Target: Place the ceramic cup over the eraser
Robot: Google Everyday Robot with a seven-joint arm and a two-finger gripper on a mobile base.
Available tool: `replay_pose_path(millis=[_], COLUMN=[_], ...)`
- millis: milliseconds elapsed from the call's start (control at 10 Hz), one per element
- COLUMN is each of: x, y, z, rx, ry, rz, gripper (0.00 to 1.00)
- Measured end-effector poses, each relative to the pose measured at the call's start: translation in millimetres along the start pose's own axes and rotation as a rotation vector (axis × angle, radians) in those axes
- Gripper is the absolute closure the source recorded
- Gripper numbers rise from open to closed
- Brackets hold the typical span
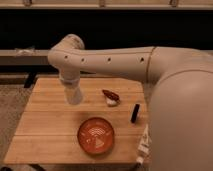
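The eraser (pixel 134 113) is a slim black stick lying on the right part of the wooden table (pixel 45 125). My gripper (pixel 74 99) points down over the table's back left, well to the left of the eraser. A white tapered shape (pixel 73 92) at the arm's lower end looks like the ceramic cup, but I cannot tell it apart from the gripper. No other cup shows on the table.
A red-and-white item (pixel 111 96) lies between the gripper and the eraser. An orange bowl (pixel 95 135) stands at the front middle. A white bottle (pixel 144 143) lies at the table's front right edge. My big white arm covers the right side.
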Motion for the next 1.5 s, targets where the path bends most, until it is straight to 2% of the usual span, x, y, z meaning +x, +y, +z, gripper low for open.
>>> replay_pose_path(millis=[200,400,500,800,1000,1500], x=[-45.2,-79.3,-106.7,-150.9,-188.3,-242.0], y=[-2.8,-4.0,-4.9,-13.4,-24.9,-47.9], z=[-19.0,-31.8,-39.0,-44.6,-48.7,-66.1], rx=[-0.012,-0.021,-0.025,-0.014,-0.007,-0.017], ry=[-0.017,-0.023,-0.029,-0.048,-0.065,-0.094], rz=[0.077,0.144,0.2,0.289,0.365,0.497], gripper=[1.0,1.0,1.0,1.0,1.0,1.0])
